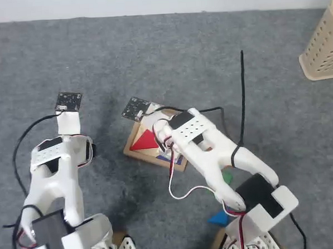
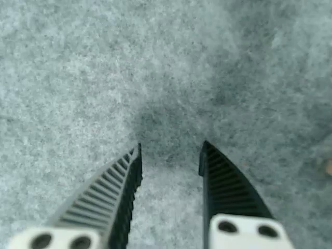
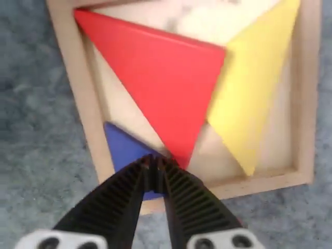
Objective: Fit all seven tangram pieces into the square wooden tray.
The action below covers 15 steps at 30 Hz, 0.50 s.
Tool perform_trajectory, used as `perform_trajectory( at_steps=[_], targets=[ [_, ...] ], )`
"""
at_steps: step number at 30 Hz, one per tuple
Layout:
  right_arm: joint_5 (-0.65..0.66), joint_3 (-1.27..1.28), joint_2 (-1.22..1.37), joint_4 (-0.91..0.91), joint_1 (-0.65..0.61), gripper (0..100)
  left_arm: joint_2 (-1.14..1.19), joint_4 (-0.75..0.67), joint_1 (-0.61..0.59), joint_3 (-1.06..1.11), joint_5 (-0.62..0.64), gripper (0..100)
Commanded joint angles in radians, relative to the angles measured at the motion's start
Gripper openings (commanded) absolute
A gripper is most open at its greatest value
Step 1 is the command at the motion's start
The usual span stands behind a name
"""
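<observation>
Grey carpet (image 1: 152,58) over the whole table. Right gripper (image 3: 154,161): fingers clenched together, nothing seen between them, tips over the blue piece (image 3: 123,145) at the red triangle's (image 3: 166,78) corner, inside the wooden tray (image 3: 72,83). Yellow triangle (image 3: 254,88) touches the red one. Left gripper (image 2: 171,150): fingers released, empty, over bare carpet, well apart from the tray. Green piece (image 1: 228,177) and second blue piece (image 1: 219,217) lie on the carpet by the right arm.

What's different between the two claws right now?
The left gripper is open; the right gripper is shut. The left gripper hangs over bare grey carpet; the right gripper's tips are over the wooden tray, by the red piece and blue piece. Both have black ribbed fingers.
</observation>
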Motion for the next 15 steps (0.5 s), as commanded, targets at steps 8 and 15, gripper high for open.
perform_trajectory(
  at_steps=[8,15],
  targets=[
    [-0.035,-0.199,0.022,-0.076,0.18,0.7,-0.046,-0.018,0.002,-0.002,-0.011,18],
    [-0.029,-0.328,0.248,-0.076,0.188,0.7,-0.046,-0.018,0.002,-0.002,-0.011,18]
  ],
)
